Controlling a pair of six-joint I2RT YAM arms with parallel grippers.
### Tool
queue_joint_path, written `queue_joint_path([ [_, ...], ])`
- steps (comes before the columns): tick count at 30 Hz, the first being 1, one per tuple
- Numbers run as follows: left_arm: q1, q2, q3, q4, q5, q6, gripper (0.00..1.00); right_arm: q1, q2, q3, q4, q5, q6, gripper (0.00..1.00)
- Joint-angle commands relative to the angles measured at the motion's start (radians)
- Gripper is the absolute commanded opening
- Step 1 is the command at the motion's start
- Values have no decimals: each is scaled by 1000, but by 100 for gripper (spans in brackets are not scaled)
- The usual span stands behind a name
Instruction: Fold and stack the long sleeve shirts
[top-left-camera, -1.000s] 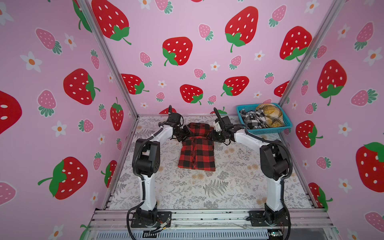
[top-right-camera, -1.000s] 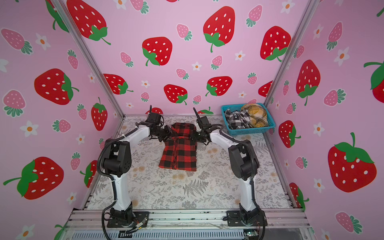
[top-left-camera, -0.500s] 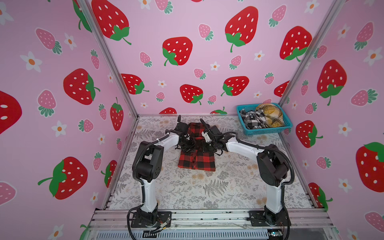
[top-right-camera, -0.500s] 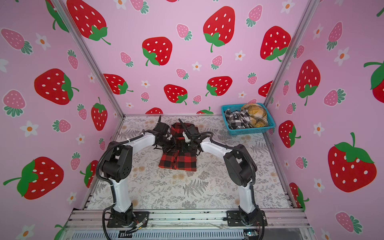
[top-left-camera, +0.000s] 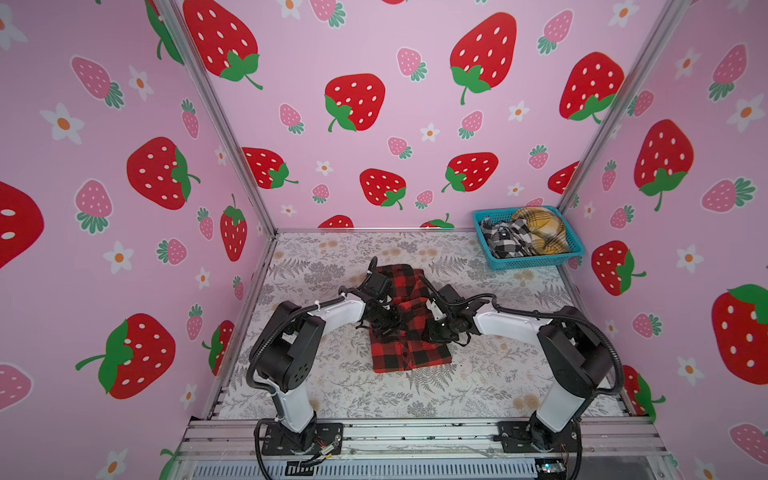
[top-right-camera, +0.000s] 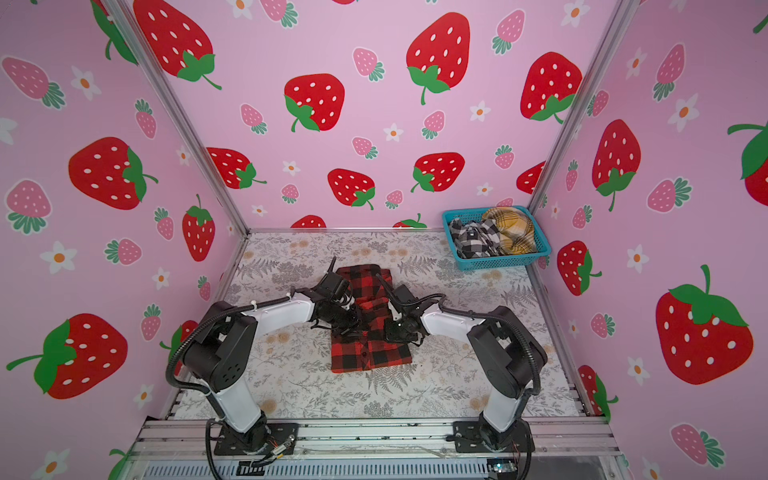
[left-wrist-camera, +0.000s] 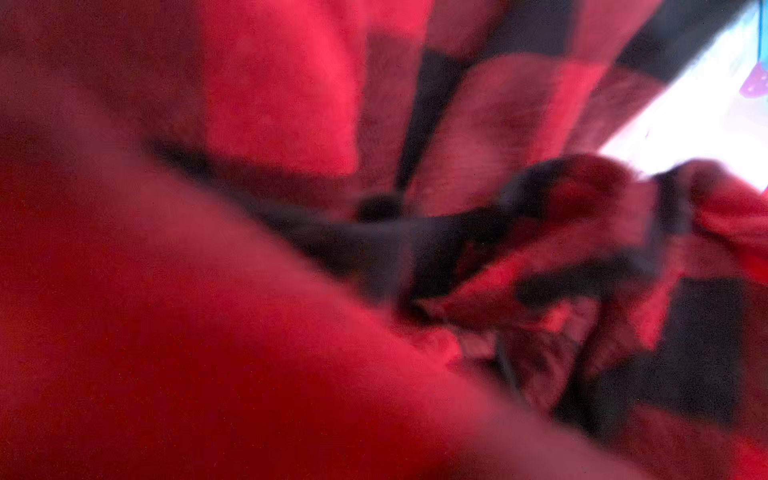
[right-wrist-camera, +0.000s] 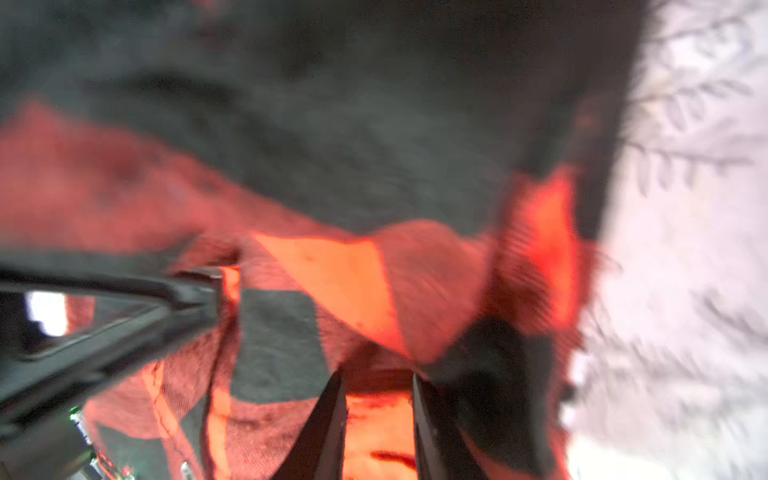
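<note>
The red-and-black long sleeve shirt (top-left-camera: 409, 353) (top-right-camera: 370, 353) lies mid-table, its cloth bunched up at its middle. Both grippers sit on that bunched fold. My left gripper (top-left-camera: 384, 326) (top-right-camera: 347, 326) is at the fold's left side; red cloth (left-wrist-camera: 291, 104) fills the left wrist view and hides the jaws. My right gripper (top-left-camera: 434, 330) (right-wrist-camera: 378, 382) is at the fold's right side, its dark fingers (right-wrist-camera: 328, 415) standing close together with red cloth between them. A black-and-white shirt (top-left-camera: 503, 239) and a mustard-yellow one (top-left-camera: 540, 230) lie crumpled in the basket.
The teal mesh basket (top-left-camera: 536, 262) (top-right-camera: 498, 262) stands in the far right corner against the walls. Pink strawberry walls close in the fern-patterned table (top-left-camera: 478, 395) on three sides. Both arm bases stand on the metal rail (top-left-camera: 415, 432) at the front edge.
Both grippers came from the shirt's far collar end toward the front and closer together, drawing the shirt along. The shirt now lies nearer the front.
</note>
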Motion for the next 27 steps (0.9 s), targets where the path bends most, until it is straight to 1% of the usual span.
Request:
queue_joint_path([
  [1, 91, -77, 67, -102, -95, 27, 38, -6, -17, 72, -33, 15, -7, 31],
  [2, 115, -73, 89, -120, -99, 42, 38, -7, 1, 109, -34, 7, -11, 30],
  [3, 136, -56, 101, -122, -80, 49, 35, -8, 23, 143, -27, -8, -14, 29],
  [5, 160, -15, 101, -100, -17, 49, 30, -8, 60, 191, 6, -39, -4, 28],
  [6, 164, 3, 98, -87, -1, 50, 29, -8, 82, 216, 19, -46, 3, 28],
  [12, 191, 107, 115, -12, 32, 49, 29, -33, 213, 338, 59, -49, 23, 27],
  [15, 205, 179, 151, 10, 46, 50, 28, -67, 274, 350, 55, -32, 20, 25],
  [18, 213, 221, 187, 3, 45, 57, 28, -100, 291, 317, 63, -23, 15, 25],
  [22, 212, 216, 188, -14, 29, 72, 28, -102, 308, 287, 71, -36, 3, 25],
  [25, 213, 194, 194, -64, 14, 108, 33, -92, 308, 287, 68, -76, -2, 24],
  [27, 210, 137, 199, -114, -4, 130, 36, -87, 276, 305, 38, -66, -12, 24],
])
